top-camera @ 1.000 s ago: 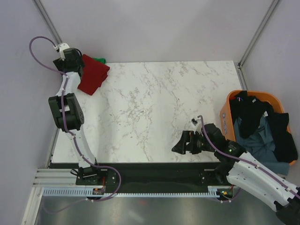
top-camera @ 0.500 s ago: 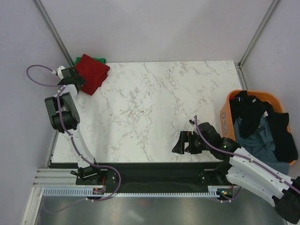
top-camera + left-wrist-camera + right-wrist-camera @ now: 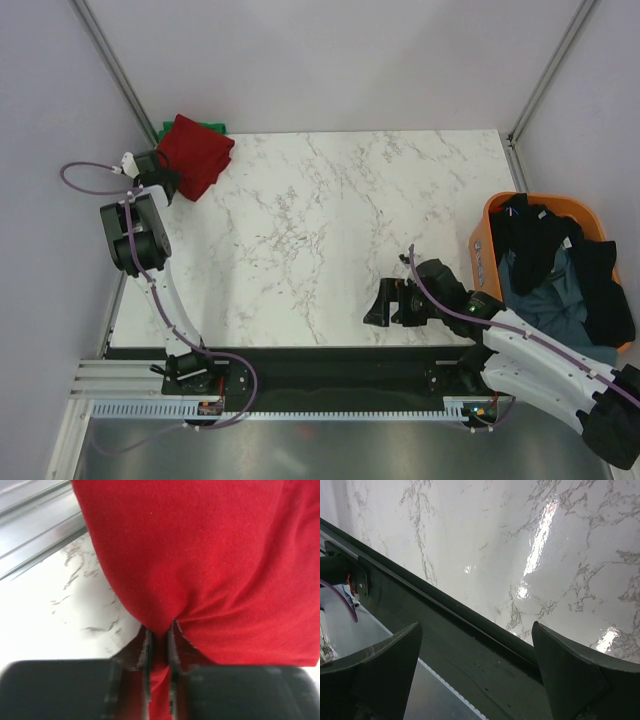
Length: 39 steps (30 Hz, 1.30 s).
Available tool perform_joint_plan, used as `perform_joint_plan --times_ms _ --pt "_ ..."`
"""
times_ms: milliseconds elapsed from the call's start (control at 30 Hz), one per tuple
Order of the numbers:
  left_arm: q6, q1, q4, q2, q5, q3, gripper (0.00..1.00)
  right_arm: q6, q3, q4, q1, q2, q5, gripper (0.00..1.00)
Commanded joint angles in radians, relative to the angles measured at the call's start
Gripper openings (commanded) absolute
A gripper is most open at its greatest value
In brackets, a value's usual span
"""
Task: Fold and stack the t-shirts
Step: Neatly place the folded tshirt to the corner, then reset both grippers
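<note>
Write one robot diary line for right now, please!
left end effector: shut on edge of dark red cloth t-shirt | right end effector: open, empty, above near edge of white marble table

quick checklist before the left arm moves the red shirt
1. Left tool gripping the red shirt: ok, its edge is pinched tight.
2. Grip catches every folded layer: cannot tell.
3. Red shirt on top of the green shirt: ok, green peeks out at the far edge.
4. Right tool open and empty: ok, it hangs over the near edge of the table, apart from the left arm.
5. Basket emptied: not ok, dark clothes are piled inside.
</note>
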Motion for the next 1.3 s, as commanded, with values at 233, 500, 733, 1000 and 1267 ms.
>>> perform_joint_plan --times_ms 233,500,733,1000,1267 --pt "-0.140 0.005 0.092 -0.127 0.041 -0.182 0.02 0.010 0.001 0.038 0.006 -0.012 -0.002 0.98" --pt "-0.164 0.022 0.115 -0.364 0.073 -0.489 0.02 0.007 0.008 -0.061 0.006 -0.143 0.011 0.98" --pt "-0.085 0.028 0.057 -0.488 0.346 -0.578 0.46 -0.005 0.004 -0.118 0.004 -0.206 0.009 0.98" --pt "0.077 0.022 0.020 -0.657 0.400 -0.612 0.69 -0.022 -0.010 -0.088 0.006 -0.191 0.005 0.98" --pt "0.185 -0.092 -0.104 -0.626 0.305 -0.418 0.70 -0.045 -0.027 -0.020 0.006 -0.111 -0.003 0.98"
